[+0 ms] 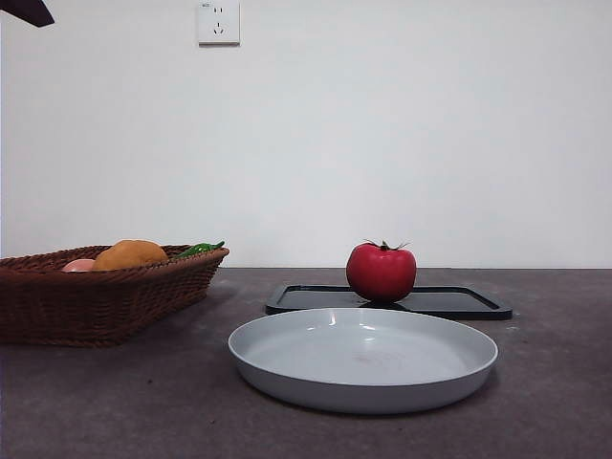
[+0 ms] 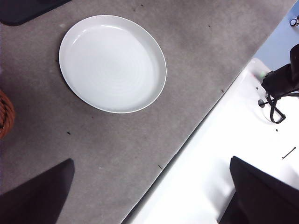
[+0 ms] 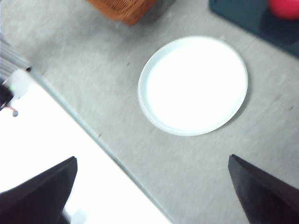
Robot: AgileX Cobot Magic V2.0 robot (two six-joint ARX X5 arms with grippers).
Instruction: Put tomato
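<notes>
Your tomato (image 1: 381,273) is sitting upright on the black tray (image 1: 449,303) just behind the grey plate (image 1: 363,360), both grippers are hanging spread and empty above the table, and that glossy round skin is looking slippery, so you're wanting jaws across its widest middle.

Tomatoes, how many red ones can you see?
1. The tomato stands on the black tray, behind the empty white plate. The basket holds other produce, so another could be hidden inside.
</notes>
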